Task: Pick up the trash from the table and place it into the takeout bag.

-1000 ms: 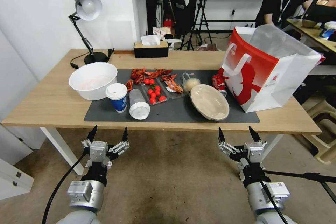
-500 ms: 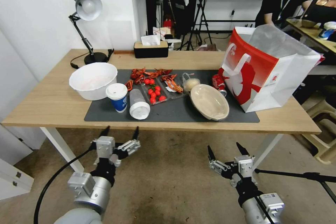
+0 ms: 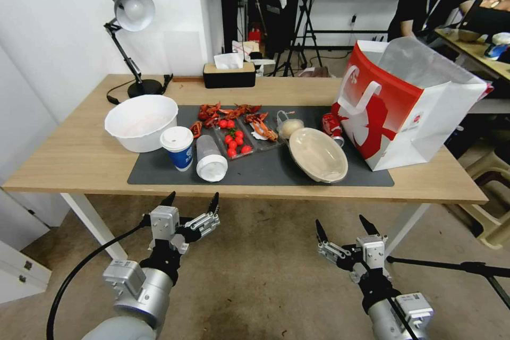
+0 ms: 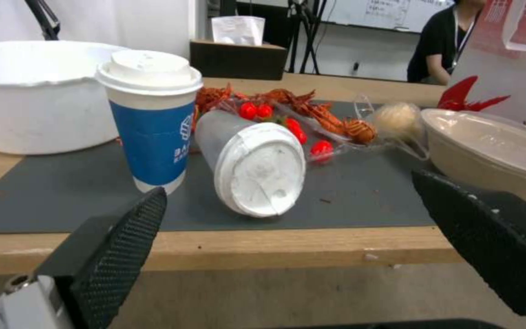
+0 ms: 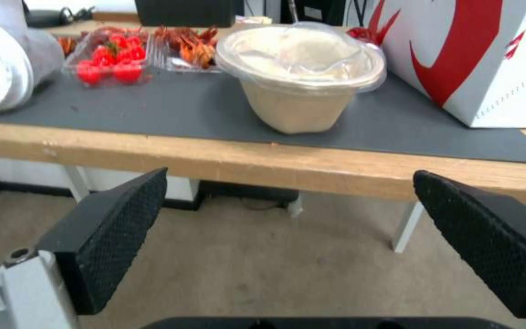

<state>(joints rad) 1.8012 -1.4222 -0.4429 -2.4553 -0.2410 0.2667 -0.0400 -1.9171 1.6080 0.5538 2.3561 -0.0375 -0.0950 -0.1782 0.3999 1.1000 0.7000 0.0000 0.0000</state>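
On the table's dark mat stand a blue-white lidded cup and a beige oval bowl. A clear white-lidded cup lies on its side beside the blue cup. Behind the bowl lie a bagged bun and a red soda can, next to the upright, open takeout bag. My left gripper hangs open just in front of the table's front edge, facing the cups. Lower, before the bowl, my right gripper is open and empty.
A large white bowl sits at the mat's left end, with a desk lamp and a black tissue box at the back. Clear trays of crayfish and cherry tomatoes lie mid-mat. Stools stand right of the table.
The left gripper has moved right and forward, up to the table's front edge. The right gripper dropped lower and shifted left.
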